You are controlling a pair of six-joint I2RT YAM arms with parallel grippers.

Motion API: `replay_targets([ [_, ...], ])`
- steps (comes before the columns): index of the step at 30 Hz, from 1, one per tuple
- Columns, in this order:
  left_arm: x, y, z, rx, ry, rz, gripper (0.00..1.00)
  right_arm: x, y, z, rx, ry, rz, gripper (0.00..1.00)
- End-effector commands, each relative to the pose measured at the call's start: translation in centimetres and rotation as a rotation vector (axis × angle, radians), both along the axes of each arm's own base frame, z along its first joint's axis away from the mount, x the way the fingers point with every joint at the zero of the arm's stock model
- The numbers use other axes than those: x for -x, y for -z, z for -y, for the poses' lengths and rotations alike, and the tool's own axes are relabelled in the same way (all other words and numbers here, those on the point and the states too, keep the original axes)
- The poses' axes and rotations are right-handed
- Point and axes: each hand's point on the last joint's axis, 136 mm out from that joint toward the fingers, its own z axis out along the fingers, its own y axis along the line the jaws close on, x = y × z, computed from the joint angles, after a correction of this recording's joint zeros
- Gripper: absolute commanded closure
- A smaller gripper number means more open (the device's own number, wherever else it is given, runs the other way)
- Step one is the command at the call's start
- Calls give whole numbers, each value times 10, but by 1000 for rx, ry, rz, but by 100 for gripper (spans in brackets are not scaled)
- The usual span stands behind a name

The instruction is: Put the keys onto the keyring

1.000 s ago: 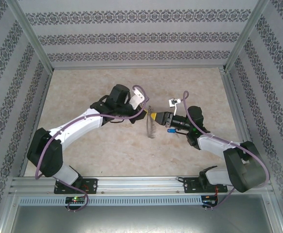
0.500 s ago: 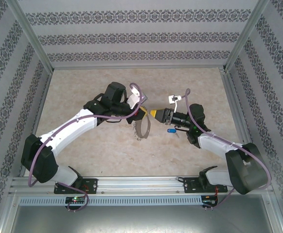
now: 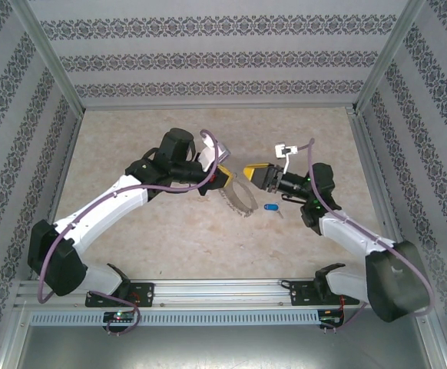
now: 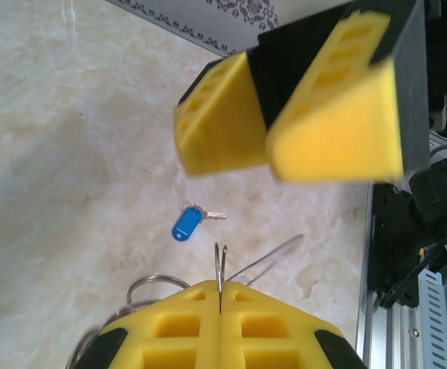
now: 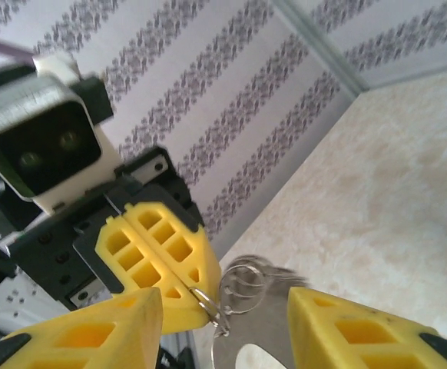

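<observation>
- Table [image 3: 170, 238]: pale marbled top inside patterned walls; all the action sits around frame centre in the top view.
- Left arm [image 3: 116, 201]: reaches from lower left up toward centre, wrist pointing right.
- Right arm [image 3: 346, 231]: reaches from lower right up toward centre, wrist pointing left, so the two wrists face each other, tips near but apart.
- Left gripper [image 3: 223, 178]: yellow pads pressed flat together, pinching a thin wire of the keyring; its wrist view shows the wire poking up out of the seam.
- Right gripper [image 3: 251, 170]: jaws apart with nothing between them, just right of the left gripper; not touching the keyring.
- Keyring [image 3: 240, 200]: silvery fringed loop hanging from the left pads toward lower right, off the table as far as I can tell.
- Key [image 3: 272, 206]: blue head, short silver blade, lying flat on the table just right of the hanging loop and directly below the right gripper in the top view. Long axis runs roughly left-right, head left and blade right.
- Judgement: the right arm is nearer and free and the left is busy, so the pickup falls to the right, coming down and pinching across the blue head.
</observation>
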Motion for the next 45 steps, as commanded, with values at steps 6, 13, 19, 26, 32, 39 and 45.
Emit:
replay_targets([
  [6,-6,-32,-17,64,-90,164,100,-26,57,55,50,299,-271,50],
  [13,-8,-40,-31,84,-173,237,100,-23,137,97,270,526,-578,51],
  [19,-8,-40,-32,110,-190,245,100,-5,176,126,510,647,-717,55],
  [26,-8,-43,-31,119,-183,249,100,-8,202,125,698,623,-737,59],
  [32,-7,-49,-29,145,-177,253,100,-17,225,123,860,610,-739,62],
  [39,-7,-49,-27,153,-167,241,100,-26,244,120,891,599,-764,64],
  [45,-7,-51,-26,154,-164,244,100,-28,249,116,883,583,-764,67],
])
